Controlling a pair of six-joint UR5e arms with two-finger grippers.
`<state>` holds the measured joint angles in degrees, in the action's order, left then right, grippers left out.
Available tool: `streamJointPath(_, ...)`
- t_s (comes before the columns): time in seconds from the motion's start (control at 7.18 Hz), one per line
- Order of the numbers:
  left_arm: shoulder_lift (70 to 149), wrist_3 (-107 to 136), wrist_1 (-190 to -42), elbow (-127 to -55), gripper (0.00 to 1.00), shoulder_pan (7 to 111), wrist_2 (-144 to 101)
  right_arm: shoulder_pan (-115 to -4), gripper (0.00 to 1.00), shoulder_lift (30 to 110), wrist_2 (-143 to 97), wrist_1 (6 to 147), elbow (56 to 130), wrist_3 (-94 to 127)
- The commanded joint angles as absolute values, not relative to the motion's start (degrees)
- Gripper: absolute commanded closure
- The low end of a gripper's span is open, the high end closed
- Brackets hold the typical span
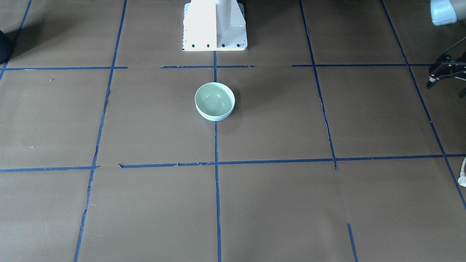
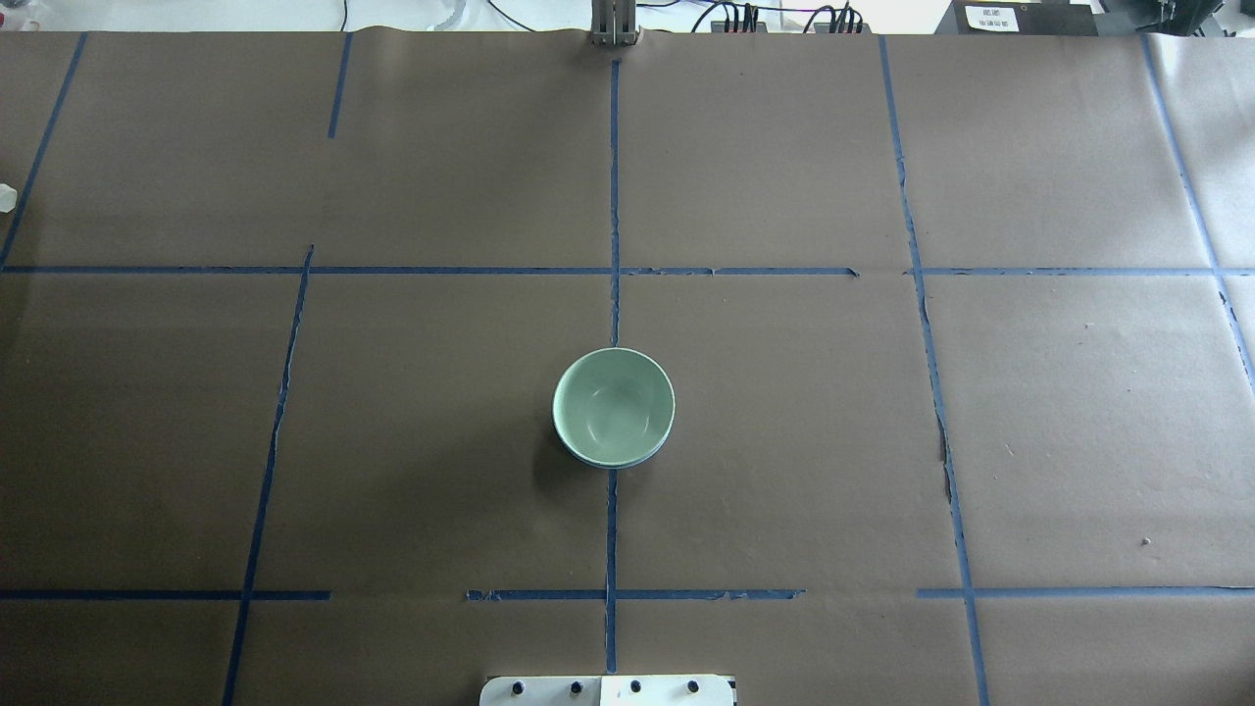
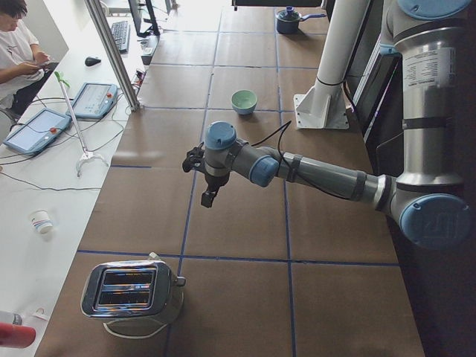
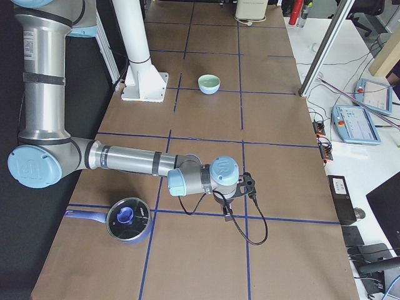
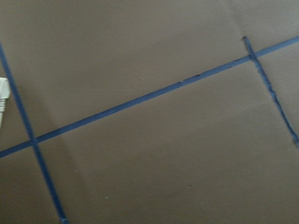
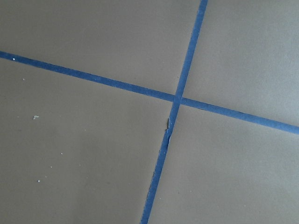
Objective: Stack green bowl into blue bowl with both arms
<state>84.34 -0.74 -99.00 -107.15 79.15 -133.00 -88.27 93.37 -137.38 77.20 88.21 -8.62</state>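
The green bowl [image 1: 214, 99] sits nested inside the blue bowl [image 1: 215, 118] at the table's middle, in front of the robot's base. Only a thin pale blue rim shows under the green bowl [image 2: 613, 404] in the overhead view [image 2: 600, 461]. No gripper touches the bowls. My left gripper [image 3: 208, 199] hangs over bare table far to the left; its black frame shows at the front view's right edge [image 1: 433, 82]. My right gripper [image 4: 226, 215] hangs over bare table far to the right. Both are open. Both wrist views show paper and blue tape, the left one also a white plug at its edge.
A silver toaster [image 3: 134, 291] stands at the table's left end. A pot with a blue-knobbed lid [image 4: 128, 219] stands at the right end near the right arm. The white pedestal [image 1: 214, 29] stands behind the bowls. An operator [image 3: 18, 44] sits beside the table.
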Motion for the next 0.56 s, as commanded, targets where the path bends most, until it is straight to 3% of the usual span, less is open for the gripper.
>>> streamJointPath(0.0, 85.53, -8.88, -87.31, -105.73, 0.00, 85.25, -134.64, -90.35, 0.00, 89.14, -136.85, 88.21, 88.24, -16.95)
streamJointPath(0.42, 81.85, -8.88, -82.88, -105.99, 0.00, 85.52, -138.52, -89.66, 0.00, 88.77, -137.28, 88.68, 89.03, -16.96)
